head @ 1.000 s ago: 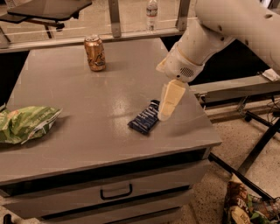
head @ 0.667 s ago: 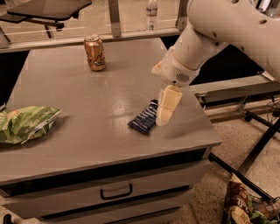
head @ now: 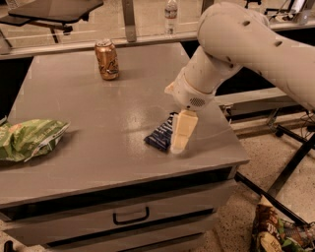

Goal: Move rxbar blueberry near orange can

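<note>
The rxbar blueberry (head: 159, 135), a flat dark navy wrapper, lies on the grey table (head: 98, 108) near its right front part. My gripper (head: 179, 141) hangs from the white arm and points down right at the bar's right end, its tip at the table surface. Part of the bar is hidden behind it. The orange can (head: 107, 59) stands upright at the table's back, well to the left of and behind the bar.
A green chip bag (head: 28, 140) lies at the table's left edge. A clear plastic bottle (head: 171, 15) stands behind the table. The table has a front drawer (head: 130, 216). A snack bag (head: 275, 234) and black stand legs are on the floor at right.
The arm has moved left and down, so the gripper now sits lower, against the bar's right end. The bar and the can have not moved.
</note>
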